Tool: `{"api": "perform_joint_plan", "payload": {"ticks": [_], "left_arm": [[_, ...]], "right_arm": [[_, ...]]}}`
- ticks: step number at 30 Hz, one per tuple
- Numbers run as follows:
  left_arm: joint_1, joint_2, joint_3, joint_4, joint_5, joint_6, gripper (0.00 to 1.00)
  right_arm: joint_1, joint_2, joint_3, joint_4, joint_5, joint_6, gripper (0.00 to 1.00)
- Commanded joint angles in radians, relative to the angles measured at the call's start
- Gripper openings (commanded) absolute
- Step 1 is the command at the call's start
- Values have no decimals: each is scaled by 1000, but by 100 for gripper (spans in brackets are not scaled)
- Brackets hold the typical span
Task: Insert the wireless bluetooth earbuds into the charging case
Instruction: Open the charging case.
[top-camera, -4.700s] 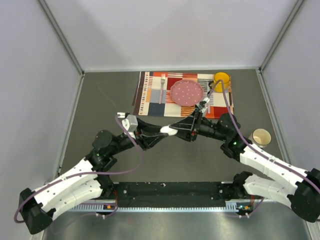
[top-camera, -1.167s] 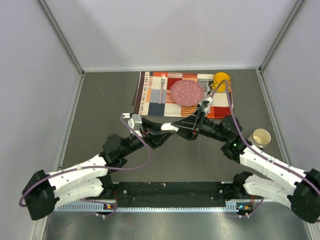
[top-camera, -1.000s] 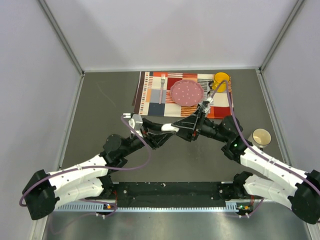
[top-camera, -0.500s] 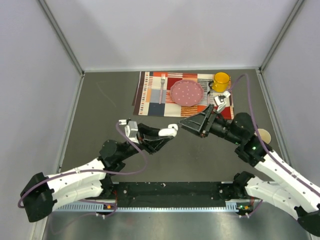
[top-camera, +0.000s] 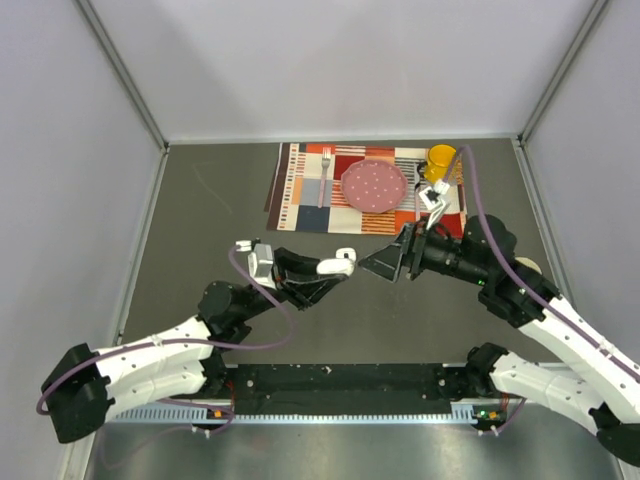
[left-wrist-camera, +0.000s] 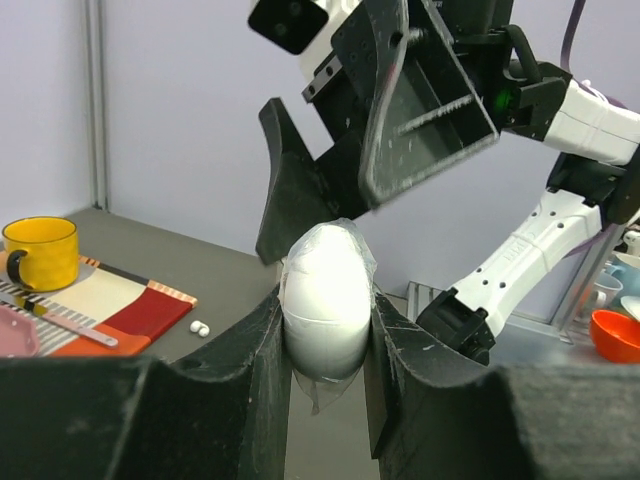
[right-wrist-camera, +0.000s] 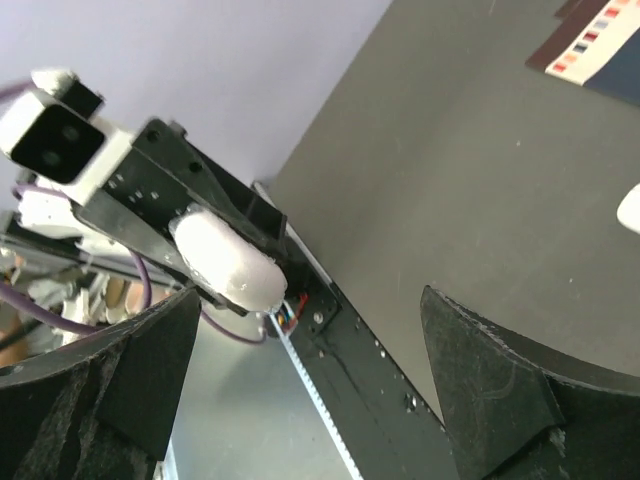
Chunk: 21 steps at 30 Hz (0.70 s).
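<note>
Left claw clamped on white charging case, held up above worktop. Right claw spread wide, empty, facing case, near but not touching. Earbuds (tiny white pair) lie on worktop just beside placemat corner, near yellow mug.

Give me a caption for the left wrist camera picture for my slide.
Left gripper clamps the white case, with the open right gripper close behind it.
</note>
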Motion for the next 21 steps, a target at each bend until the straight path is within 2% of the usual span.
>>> {"api": "perform_joint_plan", "payload": {"ticks": [1,7,21], "left_arm": [[-3,34,49,57,42,-42,0],[-3,52,48,88,49,-46,0],[-1,14,60,74,76,-31,0]], "right_arm": [[81,30,66,-22,14,-81,91],[152,73,89,-22,75,-101,90],[157,63,55,-25,158,-102,90]]}}
